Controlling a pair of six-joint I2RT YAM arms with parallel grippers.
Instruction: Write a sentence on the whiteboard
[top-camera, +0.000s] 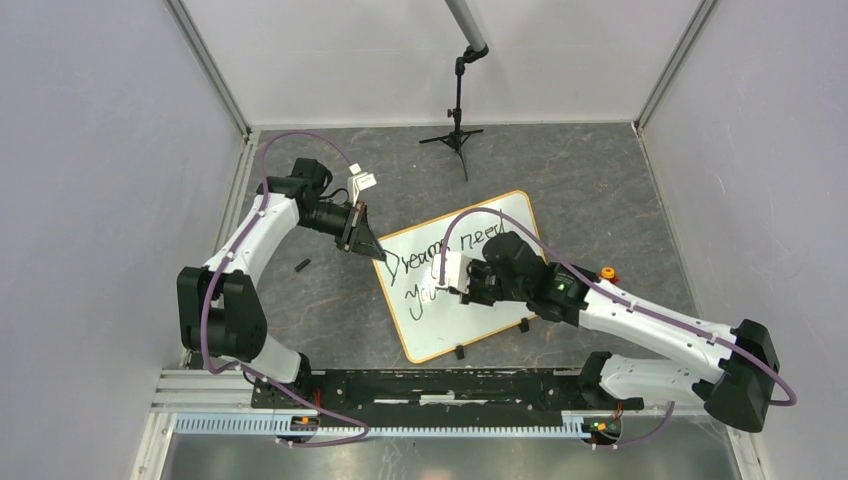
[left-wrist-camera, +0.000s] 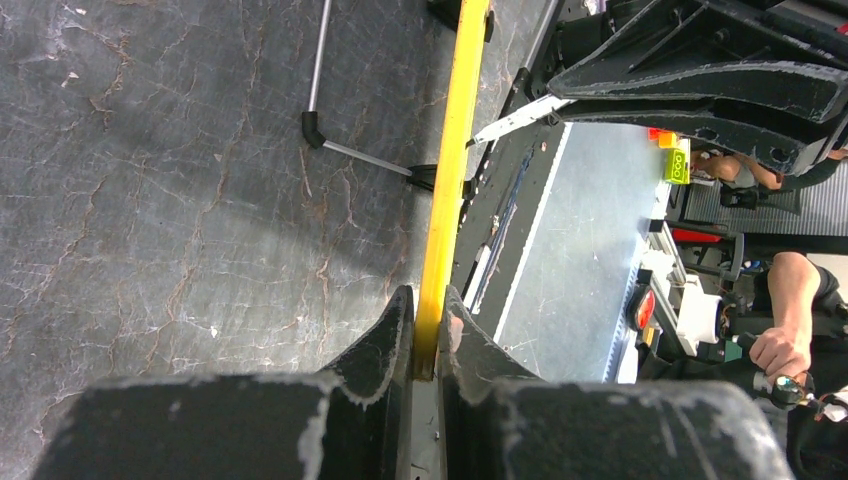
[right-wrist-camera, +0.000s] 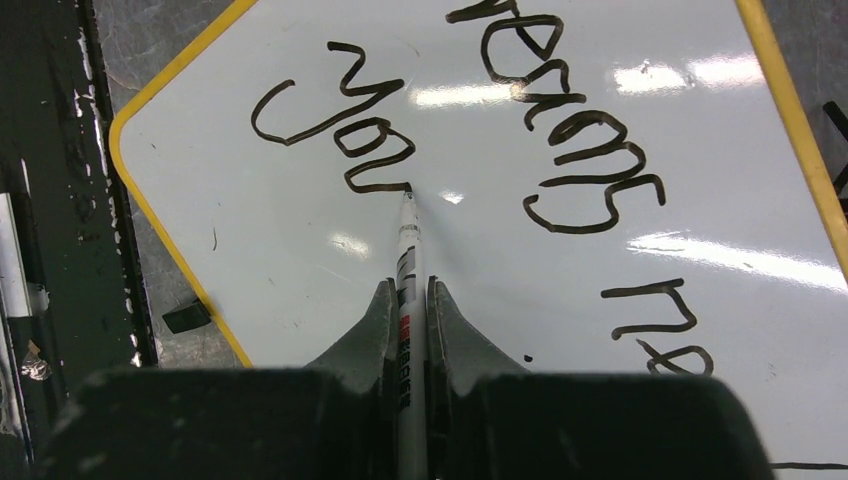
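Standing tilted at frame centre on the grey surface (top-camera: 330, 310), the whiteboard (top-camera: 450, 330) has its left rim pinched in the left gripper (top-camera: 376, 250) jaws, while the right gripper (right-wrist-camera: 407, 295) jaws clamp a marker (right-wrist-camera: 408, 240), tip touching the sentence (top-camera: 432, 262) at "you".

The whiteboard (right-wrist-camera: 300, 260) has a smooth, glossy white face that mirrors the lights in bright patches, a smooth, plastic-looking yellow-orange rim (left-wrist-camera: 452, 170), and the sentence (right-wrist-camera: 560, 120) in flat black ink. The table top (left-wrist-camera: 150, 200) is dark grey, veined like stone and finely scratched, with a dull sheen. The left gripper (left-wrist-camera: 428, 330) and right gripper (right-wrist-camera: 407, 295) have matt black plastic fingers worn pale at the edges, and the marker (right-wrist-camera: 408, 240) has a smooth white barrel.
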